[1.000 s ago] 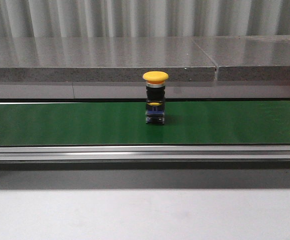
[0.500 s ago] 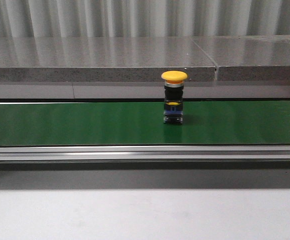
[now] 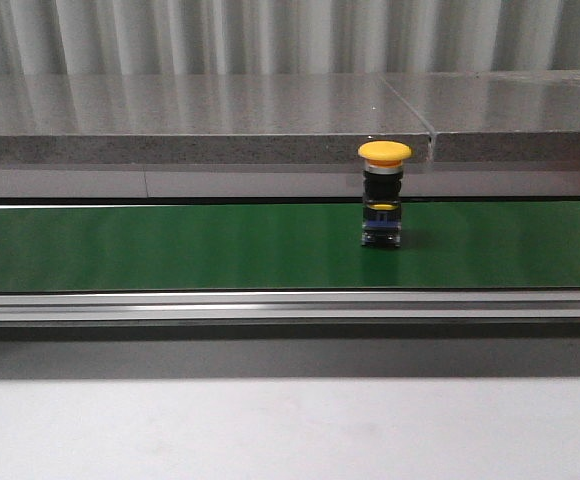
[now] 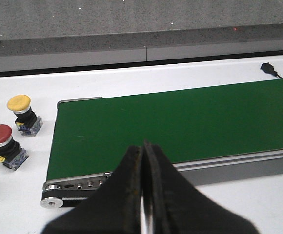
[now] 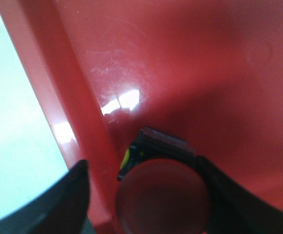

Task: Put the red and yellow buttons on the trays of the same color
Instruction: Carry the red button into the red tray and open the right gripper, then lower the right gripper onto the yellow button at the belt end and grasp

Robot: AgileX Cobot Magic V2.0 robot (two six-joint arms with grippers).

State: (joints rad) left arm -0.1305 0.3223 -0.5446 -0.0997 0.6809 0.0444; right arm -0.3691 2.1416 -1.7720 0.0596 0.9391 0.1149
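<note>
In the front view a yellow button [image 3: 384, 195] stands upright on the green conveyor belt [image 3: 170, 245], right of centre. No gripper shows there. In the left wrist view my left gripper [image 4: 143, 146] is shut and empty over the near edge of the belt [image 4: 180, 122]. Another yellow button [image 4: 22, 109] and a red button [image 4: 2, 144] stand on the white table beyond the belt's end. In the right wrist view my right gripper [image 5: 141, 163] is open around a red button [image 5: 163, 195] that stands in the red tray [image 5: 180, 63]. One finger [image 5: 75, 190] is clear of the button.
A grey stone ledge [image 3: 200, 120] runs behind the belt. The belt's aluminium rail [image 3: 270, 305] runs along its front. A black cable plug [image 4: 268, 68] lies on the white table. The red tray's rim [image 5: 58, 83] is beside my right fingers. No yellow tray is in view.
The yellow button on the belt has travelled to the right, from about mid-frame to right of centre, staying upright.
</note>
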